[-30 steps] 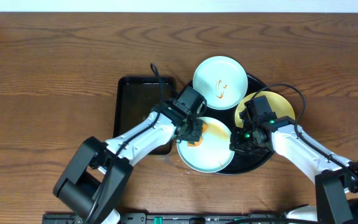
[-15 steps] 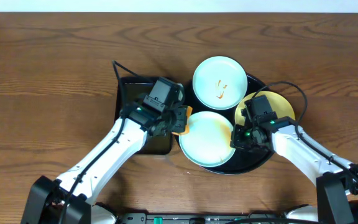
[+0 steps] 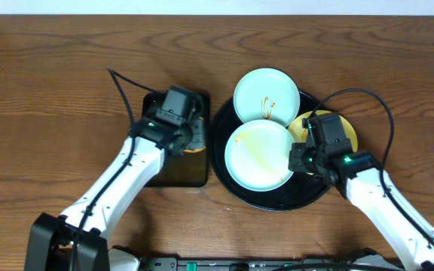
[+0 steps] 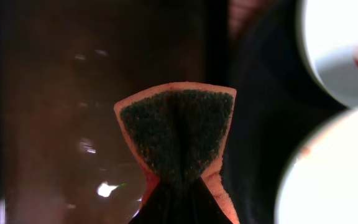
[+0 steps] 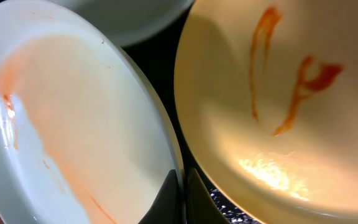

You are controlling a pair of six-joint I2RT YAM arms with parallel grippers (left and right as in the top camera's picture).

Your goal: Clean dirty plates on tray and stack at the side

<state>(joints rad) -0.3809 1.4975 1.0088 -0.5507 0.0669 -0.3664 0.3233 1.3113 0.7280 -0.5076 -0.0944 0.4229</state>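
1. The round tray (image 3: 279,206) lies right of centre on the wooden table (image 3: 51,90) and carries all three plates.
2. The far mint plate (image 3: 263,95) sits at the tray's far edge, with a small orange-brown squiggle on it.
3. The near mint plate (image 3: 258,156) is in the middle of the tray. Its face shows only a faint orange smear (image 5: 73,124).
4. The yellow plate (image 3: 351,135) is at the right, partly under the right arm. Its sauce squiggle (image 5: 278,93) is untouched.
5. The right gripper (image 3: 300,159) is closed on the right rim of the near mint plate, pinching the edge between its fingers (image 5: 194,202). That rim overlaps the yellow plate; whether the plate is off the tray floor is unclear.
6. The left gripper (image 3: 191,141) hovers over the rectangular tray (image 3: 164,169), left of the round tray, clamped on an orange sponge (image 4: 178,124) with its dark scouring face up.
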